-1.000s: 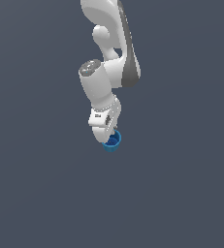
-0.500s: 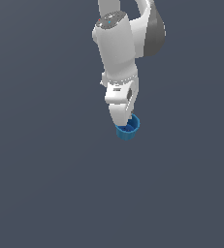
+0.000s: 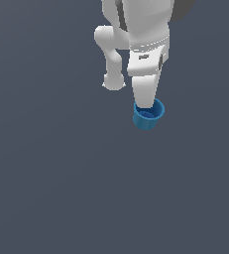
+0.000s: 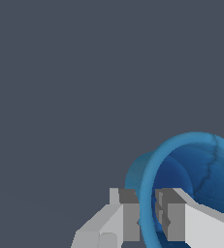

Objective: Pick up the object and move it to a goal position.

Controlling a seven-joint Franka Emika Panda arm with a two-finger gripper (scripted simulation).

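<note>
We see no words, labels or brand names anywhere in these pictures.

In the wrist view, the fingers are pinched on the wall of the blue cup. One finger sits on the outside of the wall. The other finger sits inside the cup. Only the thin blue rim is between them, so the fingers are almost together. They touch the cup on both sides of the rim.

In the exterior view, the white arm comes down from the top of the picture. Its narrow end points down to the blue cup. The cup hangs just under that end, touching it. We can see the round rim and the darker hollow inside, and the cup is tipped a little so its opening faces partly toward us. The cup is a bit to the exterior view's right of the middle, in the upper half of the picture. The fingers themselves are hidden behind the white hand in this view.

All around is a plain dark grey surface. We cannot tell from the pictures whether the cup is touching it or is up in the air.
</note>
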